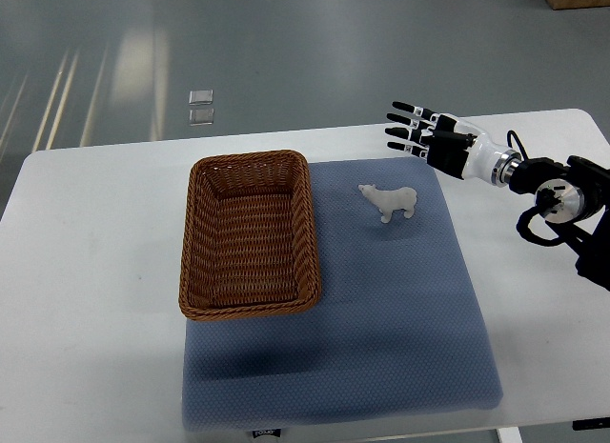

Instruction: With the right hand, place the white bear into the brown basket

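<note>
Right arm: enters from the right edge of the frame at mid height and runs up and to the left.
Forearm and wrist: black jointed segments with loose black cables near the edge, then a white cuff with a silver ring just behind the hand.
Right hand: in the upper right of the frame, black with white joints, reaching toward the left.
Fingers: extended and slightly spread, roughly parallel, holding nothing.
Left arm: none seen in the frame.
</note>
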`<act>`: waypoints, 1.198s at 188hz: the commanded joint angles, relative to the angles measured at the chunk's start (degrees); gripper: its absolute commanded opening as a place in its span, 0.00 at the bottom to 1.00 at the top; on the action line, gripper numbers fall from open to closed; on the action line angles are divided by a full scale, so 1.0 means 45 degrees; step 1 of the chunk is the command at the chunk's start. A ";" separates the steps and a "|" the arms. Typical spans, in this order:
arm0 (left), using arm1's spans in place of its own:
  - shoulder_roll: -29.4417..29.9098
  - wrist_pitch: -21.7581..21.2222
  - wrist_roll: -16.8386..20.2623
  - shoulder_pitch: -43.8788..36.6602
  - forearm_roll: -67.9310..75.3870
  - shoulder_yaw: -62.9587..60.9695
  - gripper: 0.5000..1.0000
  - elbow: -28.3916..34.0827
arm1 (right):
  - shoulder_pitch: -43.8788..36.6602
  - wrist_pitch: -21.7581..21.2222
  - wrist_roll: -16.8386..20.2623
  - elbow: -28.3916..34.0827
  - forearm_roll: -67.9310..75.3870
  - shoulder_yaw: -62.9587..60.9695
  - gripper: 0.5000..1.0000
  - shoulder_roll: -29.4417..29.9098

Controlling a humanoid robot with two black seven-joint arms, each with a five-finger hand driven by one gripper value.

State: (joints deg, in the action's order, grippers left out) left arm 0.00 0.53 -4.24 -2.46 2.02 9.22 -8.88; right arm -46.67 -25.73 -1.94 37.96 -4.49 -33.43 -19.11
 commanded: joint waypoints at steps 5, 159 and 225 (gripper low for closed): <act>0.0000 0.0000 -0.0014 0.0000 0.0000 0.0001 1.00 0.0001 | -0.0019 -0.0025 0.0000 0.0002 0.0001 0.0046 0.86 -0.0031; 0.0000 0.0000 -0.0014 0.0098 0.0000 -0.0019 1.00 -0.0019 | -0.0468 -0.0650 -0.1269 0.0276 -0.4724 0.0066 0.85 -0.0363; 0.0000 0.0000 -0.0014 0.0098 0.0000 -0.0019 1.00 -0.0019 | -0.0840 -0.1295 -0.1894 0.0529 -1.0603 0.0144 0.85 -0.0402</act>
State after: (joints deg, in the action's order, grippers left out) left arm 0.00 0.54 -4.31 -2.02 2.02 9.14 -8.97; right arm -49.74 -31.66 -9.72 39.91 -44.71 -32.95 -20.99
